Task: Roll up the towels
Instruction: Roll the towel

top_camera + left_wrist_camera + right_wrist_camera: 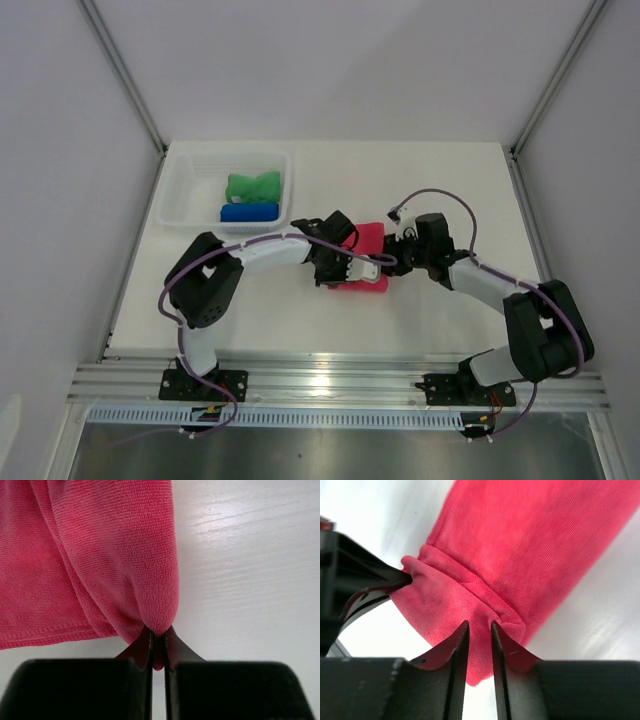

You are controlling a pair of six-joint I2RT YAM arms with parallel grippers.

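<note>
The pink towel lies partly rolled on the white table between my two grippers. My left gripper is shut on a pinched fold at the end of the pink towel. My right gripper stands slightly open, its fingers either side of the pink towel's near corner without squeezing it. The left gripper's fingers hold the same end of the cloth just to the left in the right wrist view. A green towel and a rolled blue towel sit in the basket.
The white plastic basket stands at the back left of the table. Both arms reach in toward the table's middle, left gripper and right gripper close together. Metal frame posts rise at the table's back corners.
</note>
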